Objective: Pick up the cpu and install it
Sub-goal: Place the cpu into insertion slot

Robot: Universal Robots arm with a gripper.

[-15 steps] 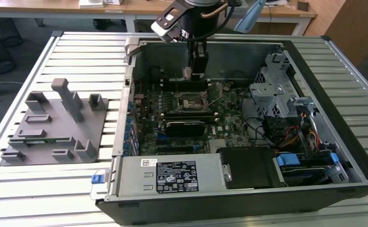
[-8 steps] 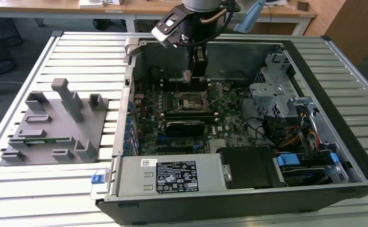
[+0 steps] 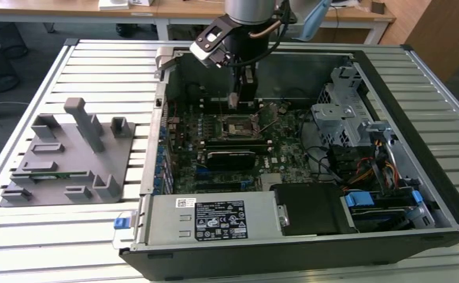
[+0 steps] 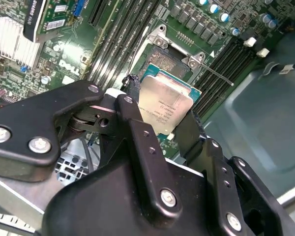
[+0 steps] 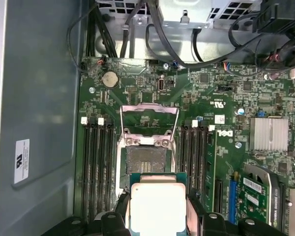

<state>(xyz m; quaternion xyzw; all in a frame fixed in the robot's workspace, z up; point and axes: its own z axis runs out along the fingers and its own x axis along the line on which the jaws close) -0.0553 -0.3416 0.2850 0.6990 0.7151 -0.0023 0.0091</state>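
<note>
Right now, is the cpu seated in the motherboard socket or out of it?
Out. The gripper holds the cpu by its edges, clear of the socket, which lies bare with its frame flipped open.

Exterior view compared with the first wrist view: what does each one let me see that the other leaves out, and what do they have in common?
Exterior view: the grey tray on the slatted table, beside the opened computer case, with the arm above it.
First wrist view: the cpu up close, silvery top facing the camera, clamped in the gripper, and a round coin battery.
Shared: the green motherboard and its socket, with the metal frame flipped open.
</note>
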